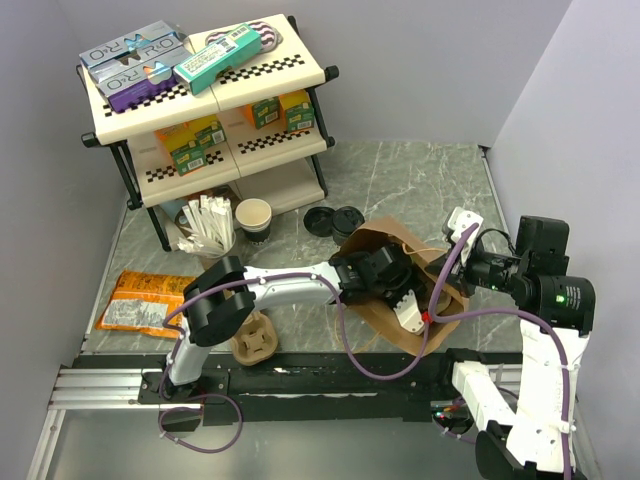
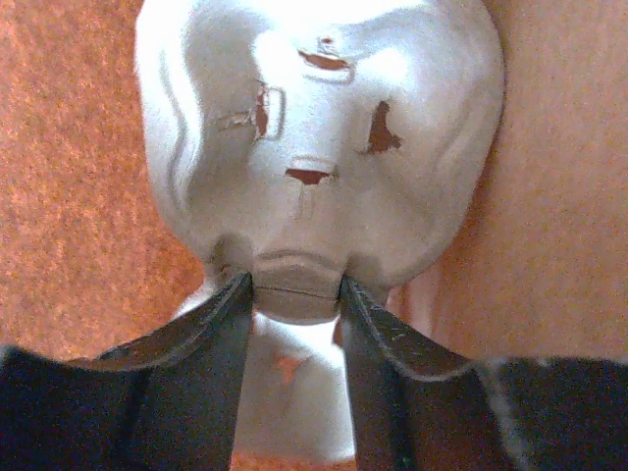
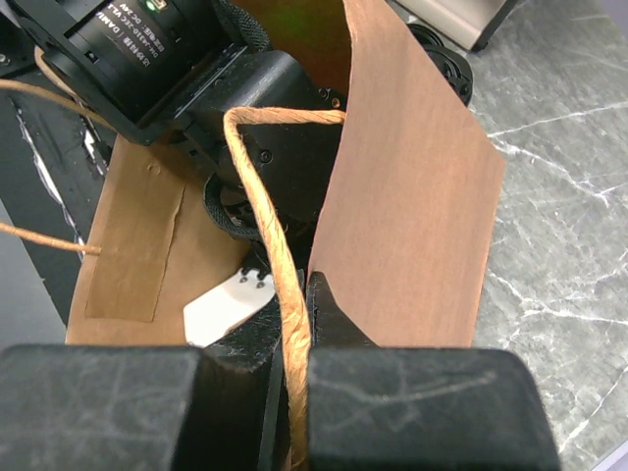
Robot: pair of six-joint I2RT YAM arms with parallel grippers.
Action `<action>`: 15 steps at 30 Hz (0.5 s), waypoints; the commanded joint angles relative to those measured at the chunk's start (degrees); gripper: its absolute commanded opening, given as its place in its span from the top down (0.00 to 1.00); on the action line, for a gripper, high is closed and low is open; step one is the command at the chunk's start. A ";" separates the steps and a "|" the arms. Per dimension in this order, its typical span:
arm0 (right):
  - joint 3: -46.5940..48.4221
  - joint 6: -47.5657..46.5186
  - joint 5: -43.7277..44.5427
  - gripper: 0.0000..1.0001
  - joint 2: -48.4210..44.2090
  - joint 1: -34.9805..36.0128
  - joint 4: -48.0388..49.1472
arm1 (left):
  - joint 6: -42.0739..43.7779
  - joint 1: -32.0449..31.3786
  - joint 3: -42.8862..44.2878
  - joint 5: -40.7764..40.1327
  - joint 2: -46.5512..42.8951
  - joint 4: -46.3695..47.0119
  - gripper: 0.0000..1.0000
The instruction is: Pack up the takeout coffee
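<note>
The left arm is reaching from its base rightward across the grey marble-pattern table (image 1: 400,175), forearm low, with the wrist dipping into the mouth of the brown paper bag (image 1: 372,238). The left gripper (image 2: 294,294) is pinching the narrow middle bridge of a pale moulded pulp tray (image 2: 314,128) inside the bag, one finger touching each side. The right arm is standing folded at the right. The right gripper (image 3: 294,314) is pressing together on the bag's tan twisted-paper handle (image 3: 263,196), holding it raised. The takeout coffee (image 1: 254,220), a small cream-tan paper cup with a dark base band, is standing upright on the table before the white checker-edged shelf rack (image 1: 300,75). It is just beside the cup of white sticks (image 1: 208,228) and well apart from the bag.
</note>
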 commanded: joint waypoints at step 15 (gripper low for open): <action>-0.13 2.62 -0.63 1.00 1.86 0.43 -9.66 | -10.58 2.39 3.17 5.40 -4.84 5.20 0.23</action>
